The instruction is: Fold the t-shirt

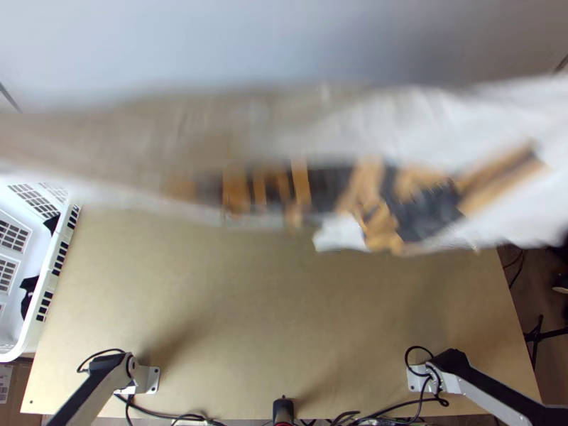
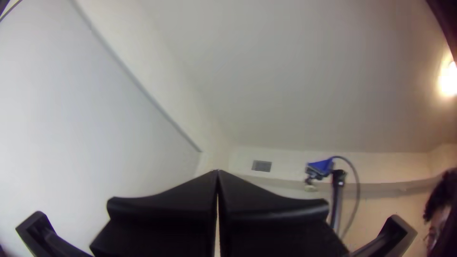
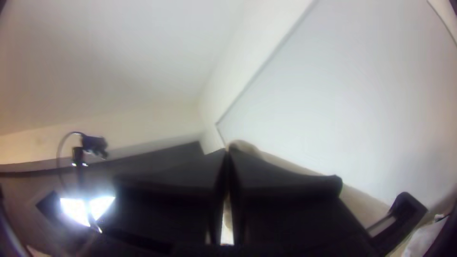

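- At the left, a white plastic basket (image 1: 51, 280) stands just beside the table, dark cloth (image 1: 30, 285) lying inside it.
- The left arm (image 1: 96, 387) has its base at the table's near left corner, with a black cable looped beside it.
- The left gripper (image 2: 218, 173) is clenched, its two flat fingers meeting at the tips in the left wrist view; whether any cloth is pinched between them, I cannot tell. Beyond it, a blue device (image 2: 322, 166) sits by the top of a dark pole (image 2: 337, 195).
- The t-shirt (image 1: 433, 128), white with a black and orange print (image 1: 341, 186), stretches from side to side across the top view, over the far part of the table. Its lower edge is uneven, with a small white piece (image 1: 339, 234) jutting towards the near side. Whether it has any fold, I cannot tell.
- The wooden table (image 1: 234, 305) is bare in front of the cloth, and a black device (image 1: 282, 410) stands at the middle of its near edge.
- The right arm (image 1: 490, 383) has its base near the right corner, among black cables.
- The right gripper (image 3: 227, 150) is clenched on the t-shirt, cloth rising at its fingertips and trailing away behind one finger.
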